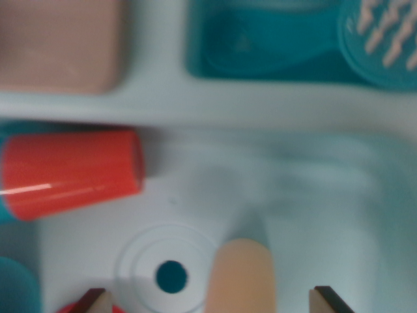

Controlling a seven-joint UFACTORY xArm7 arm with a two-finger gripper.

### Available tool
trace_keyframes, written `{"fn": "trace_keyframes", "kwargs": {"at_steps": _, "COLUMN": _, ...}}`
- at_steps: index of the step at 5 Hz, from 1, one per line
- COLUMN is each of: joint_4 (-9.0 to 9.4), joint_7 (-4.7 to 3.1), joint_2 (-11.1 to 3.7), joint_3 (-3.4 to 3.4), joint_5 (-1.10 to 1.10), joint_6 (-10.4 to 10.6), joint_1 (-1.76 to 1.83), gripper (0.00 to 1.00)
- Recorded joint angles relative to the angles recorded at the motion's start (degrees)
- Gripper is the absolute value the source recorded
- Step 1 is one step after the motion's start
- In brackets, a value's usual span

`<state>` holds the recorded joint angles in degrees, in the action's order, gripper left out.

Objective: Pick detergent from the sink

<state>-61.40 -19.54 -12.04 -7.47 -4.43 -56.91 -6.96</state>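
Gripper [210, 301] spread over the detergent [240, 277] in the sink [313, 195].
You had the peach bottle standing between the open fingertips, beside the drain [171, 276]. Blurred frame; descend off-centre and a finger could clip the cap and tip it toward the red cup [71, 173] lying nearby. Pale, probably slick basin; teal tray [273, 45] beyond the divider.

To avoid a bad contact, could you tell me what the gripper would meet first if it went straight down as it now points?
Probably the peach-coloured bottle top between the open gripper fingertips; depth is unclear through the blur.
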Motion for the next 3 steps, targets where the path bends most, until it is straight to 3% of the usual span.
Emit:
{"fn": "trace_keyframes", "kwargs": {"at_steps": 1, "joint_4": 1.22, "joint_7": -0.96, "joint_2": -0.59, "joint_3": -0.44, "joint_5": -0.08, "joint_6": 1.4, "joint_1": -0.42, "gripper": 0.0}}
{"fn": "trace_keyframes", "kwargs": {"at_steps": 2, "joint_4": 1.22, "joint_7": -0.96, "joint_2": -0.59, "joint_3": -0.44, "joint_5": -0.08, "joint_6": 1.4, "joint_1": -0.42, "gripper": 0.0}}
{"fn": "trace_keyframes", "kwargs": {"at_steps": 3, "joint_4": 2.04, "joint_7": -1.61, "joint_2": -0.99, "joint_3": -0.74, "joint_5": -0.13, "joint_6": 2.4, "joint_1": -0.71, "gripper": 0.0}}
